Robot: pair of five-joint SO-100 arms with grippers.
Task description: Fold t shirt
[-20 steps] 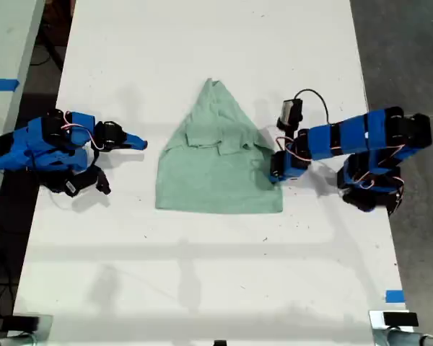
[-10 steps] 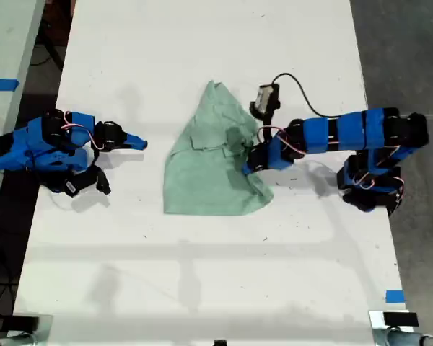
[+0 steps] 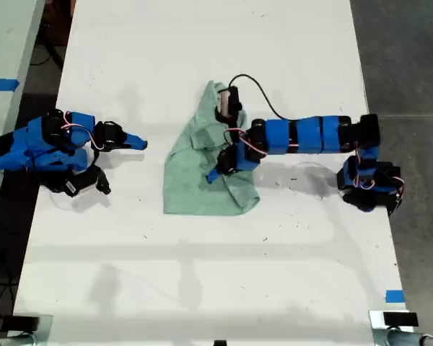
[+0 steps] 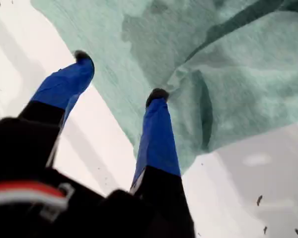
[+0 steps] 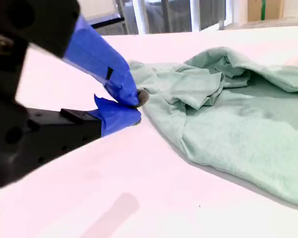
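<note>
A: Exterior view first. How many of each?
B: One shirt (image 3: 202,176), two arms, one white counter (image 3: 202,58). The shirt lies mid-counter, bunched, its right part in that view lifted and doubled over. My first claw (image 3: 218,170) reaches across it from the exterior view's right. My second claw (image 3: 133,142) sits apart at the exterior view's left. Bare counter all round.
A: First wrist view?
B: Claw (image 4: 120,74) spread, fingertips (image 4: 156,95) above the shirt (image 4: 228,74); no cloth is caught.
A: Second wrist view?
B: Claw (image 5: 136,106) pressed together, empty, just beside the shirt (image 5: 228,124) edge.
</note>
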